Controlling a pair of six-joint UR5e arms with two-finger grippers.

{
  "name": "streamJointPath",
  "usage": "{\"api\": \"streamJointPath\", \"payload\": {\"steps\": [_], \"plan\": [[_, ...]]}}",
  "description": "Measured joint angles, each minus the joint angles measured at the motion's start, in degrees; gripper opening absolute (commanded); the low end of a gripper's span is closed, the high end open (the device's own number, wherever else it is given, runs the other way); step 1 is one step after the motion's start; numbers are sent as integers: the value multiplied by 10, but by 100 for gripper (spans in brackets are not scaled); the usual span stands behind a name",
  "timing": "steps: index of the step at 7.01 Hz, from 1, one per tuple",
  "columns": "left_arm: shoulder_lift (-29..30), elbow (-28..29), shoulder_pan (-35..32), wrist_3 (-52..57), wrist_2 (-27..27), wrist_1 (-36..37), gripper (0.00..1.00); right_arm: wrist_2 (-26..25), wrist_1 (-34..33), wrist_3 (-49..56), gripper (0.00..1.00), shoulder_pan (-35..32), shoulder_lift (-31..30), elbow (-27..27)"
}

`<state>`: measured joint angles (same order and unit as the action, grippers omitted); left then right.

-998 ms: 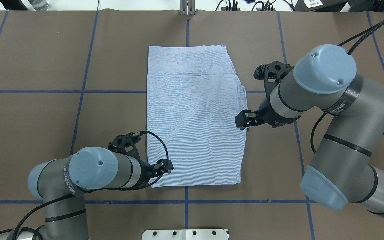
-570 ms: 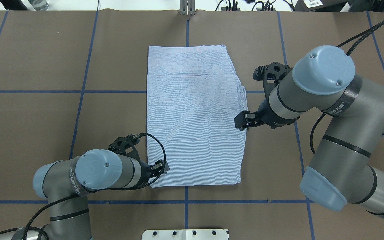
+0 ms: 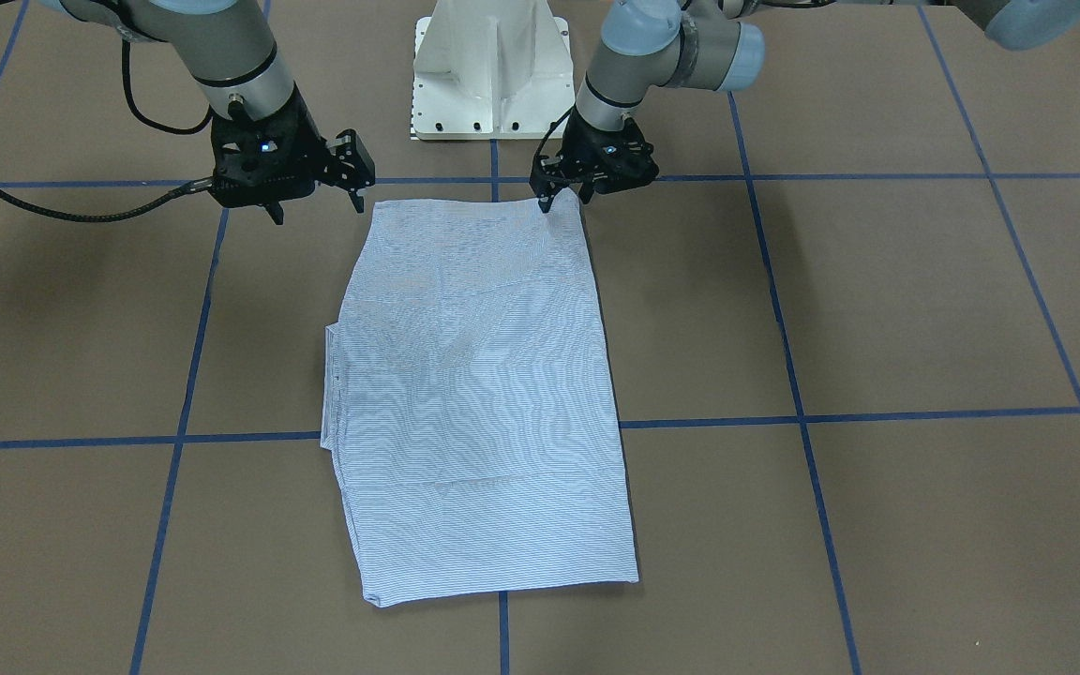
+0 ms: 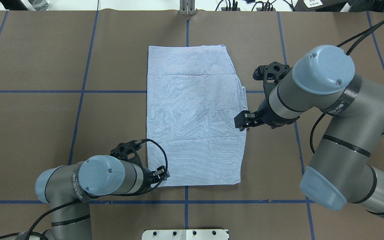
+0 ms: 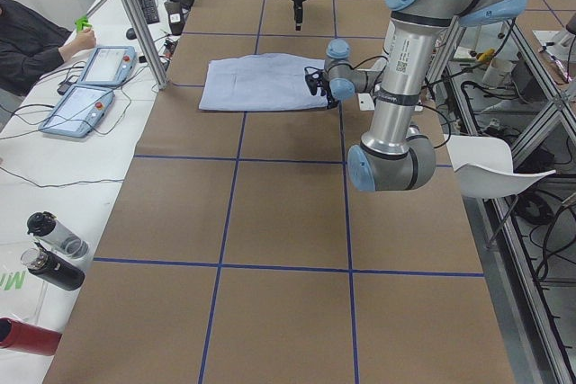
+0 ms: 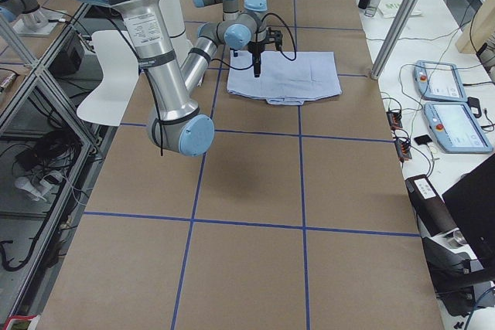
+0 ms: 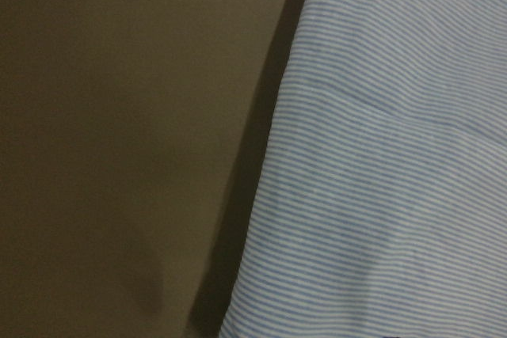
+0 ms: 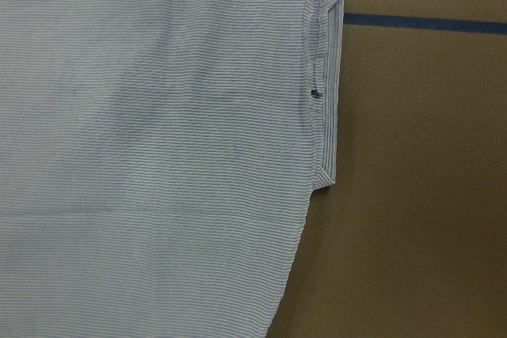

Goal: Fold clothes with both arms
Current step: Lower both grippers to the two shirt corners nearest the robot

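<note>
Shirt (image 4: pixel 193 116) lies flat mid-table, folded into a tall rectangle with its long axis running away from the robot. It's thin woven cloth in a fine blue-white pinstripe, with soft ripples and one straight crease across near the far end. A narrow stitched strip (image 8: pixel 333 93) sticks out of its right edge.

Left gripper (image 3: pixel 565 197) is low at the shirt's near-left corner with its fingers apart. One tip is right at the corner, but I can't confirm contact. The left wrist view shows only the striped edge and its shadow on the table.

Right gripper (image 3: pixel 315 204) hangs over the shirt's right edge, about mid-length, fingers spread wide and holding nothing.

Table (image 4: pixel 45 133) is covered in matt brown paper, gridded with blue tape lines (image 4: pixel 82 83). A white pedestal base (image 3: pixel 491 66) sits at the robot's side.

In the room, a white bench (image 5: pixel 36 150) runs along the operators' side with two teach pendants (image 5: pixel 108 65) and bottles (image 5: pixel 54 249). A person's dark sleeve (image 5: pixel 27 33) is at the bench, and an aluminium post (image 5: pixel 135 15) stands beside the table.
</note>
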<state>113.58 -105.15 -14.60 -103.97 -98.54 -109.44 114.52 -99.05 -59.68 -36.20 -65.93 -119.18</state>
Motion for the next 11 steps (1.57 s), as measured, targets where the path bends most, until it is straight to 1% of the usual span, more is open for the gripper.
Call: {"api": "streamJointPath", "payload": {"steps": [1, 2, 3, 7, 8, 9, 10, 11], "plan": [[1, 0, 1, 0, 0, 0, 54, 0, 0, 0, 100, 0, 0, 0], [1, 0, 1, 0, -1, 0, 31, 1, 0, 0, 100, 0, 1, 0], [2, 0, 1, 0, -1, 0, 0, 1, 1, 0, 100, 0, 2, 0], [1, -7, 0, -1, -2, 1, 0, 1, 0, -11, 100, 1, 6, -8], [2, -12, -1, -1, -3, 2, 0, 0, 1, -47, 100, 8, 8, -10], [4, -17, -2, -1, -3, 6, 0, -3, 3, -107, 100, 25, 14, -11], [5, -21, -2, -1, -4, 11, 0, -13, 7, -172, 100, 48, 18, -11], [7, -25, -3, -1, -5, 14, 0, -34, 9, -233, 100, 80, 20, -9]]}}
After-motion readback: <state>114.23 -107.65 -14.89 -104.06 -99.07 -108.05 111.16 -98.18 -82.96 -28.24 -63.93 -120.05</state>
